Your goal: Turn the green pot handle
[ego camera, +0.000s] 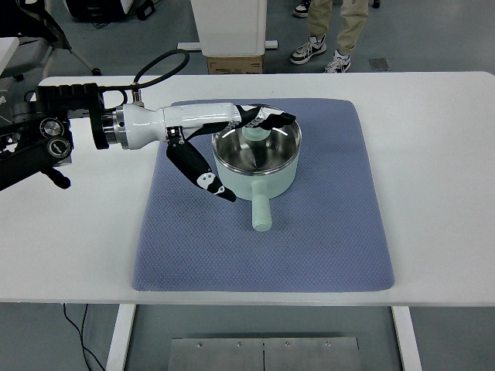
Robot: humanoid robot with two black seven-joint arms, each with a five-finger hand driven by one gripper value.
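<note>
On the blue mat (309, 247), I am spreading my left robot hand (232, 143) around the green pot (257, 158), gripping nothing yet. Its handle (261, 210) is pointing toward me; next, I judge, it needs a firm pinch before turning.

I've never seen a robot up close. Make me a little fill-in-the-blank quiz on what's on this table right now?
1. The green pot sits on a ____ mat.
2. The pot's handle points toward the table's ____ edge.
3. The only robot hand over the table is the ____ hand, coming in from the picture's left.
4. Inside the pot sits a pale green ____.

Missing words: blue; near; left; lid
</note>
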